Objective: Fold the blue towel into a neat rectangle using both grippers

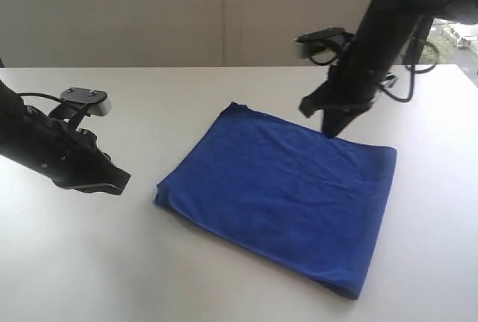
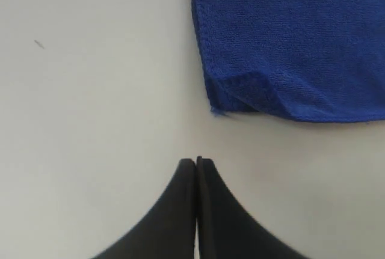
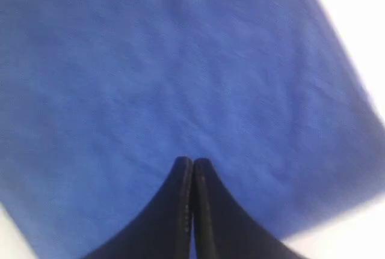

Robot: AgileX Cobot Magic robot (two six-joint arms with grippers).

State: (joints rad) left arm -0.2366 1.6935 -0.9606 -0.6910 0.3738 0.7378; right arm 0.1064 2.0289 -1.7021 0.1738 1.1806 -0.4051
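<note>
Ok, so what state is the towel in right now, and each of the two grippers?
Blue towel: folded into a rough rectangle, lying flat on the table, with layers showing at one corner.
Left gripper: shut, empty, beside that corner of the towel and clear of it.
Right gripper: shut, nothing between its jaws, tip over the towel near one edge. It does not touch the cloth.

1 blue towel [image 1: 280, 195]. 1 white table [image 1: 149, 277]. 2 black arms: left arm [image 1: 37, 146], right arm [image 1: 381, 31]. 2 grippers: left gripper [image 1: 122, 182], right gripper [image 1: 334, 132]. 2 grey camera units: left camera unit [image 1: 86, 100], right camera unit [image 1: 321, 40].
</note>
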